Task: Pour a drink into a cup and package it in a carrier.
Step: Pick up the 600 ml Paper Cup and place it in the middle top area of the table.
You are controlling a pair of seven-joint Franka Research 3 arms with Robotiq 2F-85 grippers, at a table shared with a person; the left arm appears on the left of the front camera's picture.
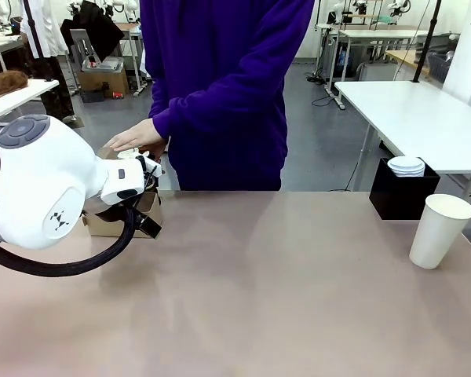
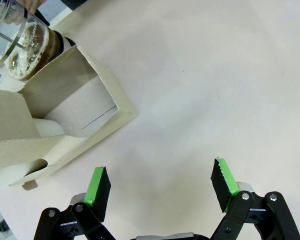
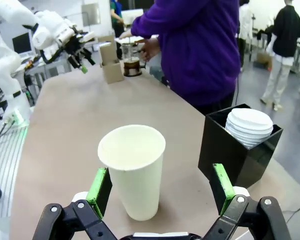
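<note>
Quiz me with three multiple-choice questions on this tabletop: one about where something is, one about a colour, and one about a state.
1. Where does the white paper cup stand?
A. on the floor
B. on the table, beside the black box
C. on a chair

2. What colour is the box that holds the lids?
A. red
B. black
C. blue

3. How is the right gripper?
A. shut on the cup
B. shut on a lid
C. open, holding nothing

Answers:
1 B: in the front view the cup stands upright on the tabletop, just right of the box.
2 B: the box's walls are black, and the white lids are stacked inside it.
3 C: in the right wrist view the green pads stand wide apart and grip nothing.
</note>
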